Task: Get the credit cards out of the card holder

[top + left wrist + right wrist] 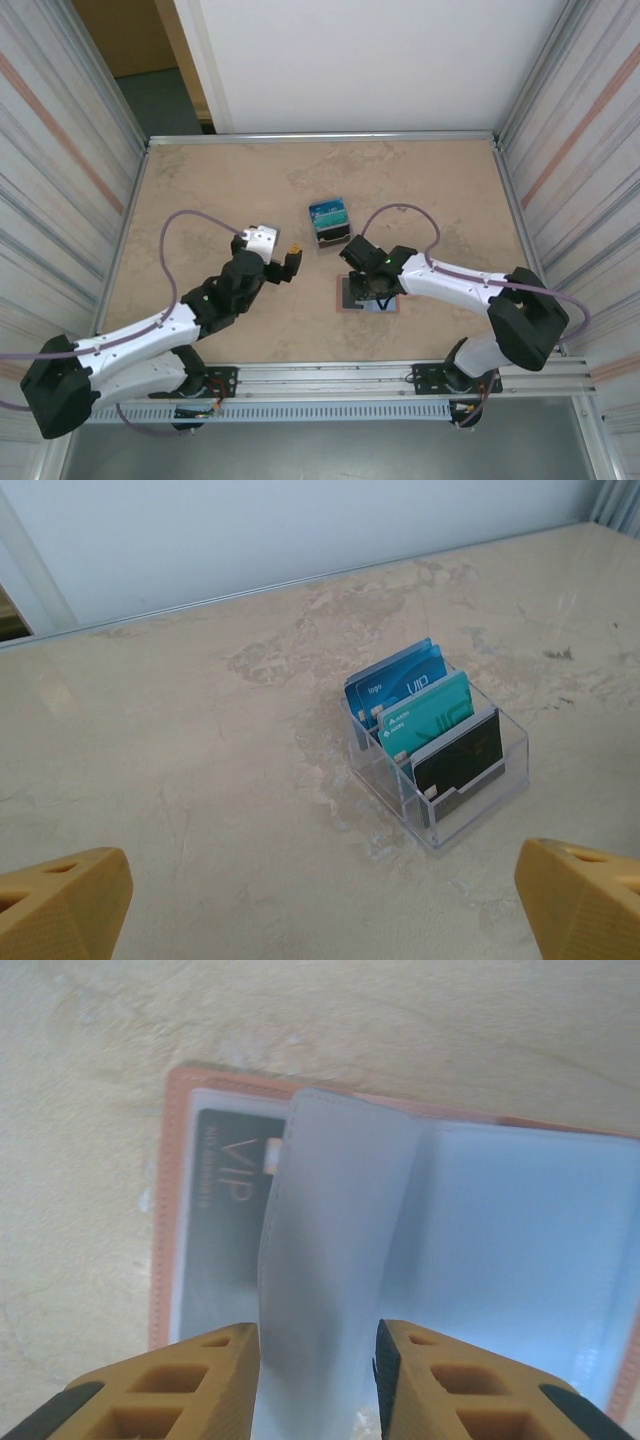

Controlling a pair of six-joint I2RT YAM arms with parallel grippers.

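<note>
holder (162, 1210) lies open under r gripper (318, 1380), floppy sleeve (330, 1220) between its fingers; can't tell if pinched. dark card (225, 1220) ahead-left: stiff, slick, thin, so take its exposed edge. l gripper (320, 895) released.

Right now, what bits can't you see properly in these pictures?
- Top view: the pink card holder lies mostly under the right hand.
- Right wrist view: a pale plastic sleeve covers part of the dark VIP card.
- Left wrist view: in the clear plastic stand, the black front card hides the bottom of the teal card behind it.
</note>
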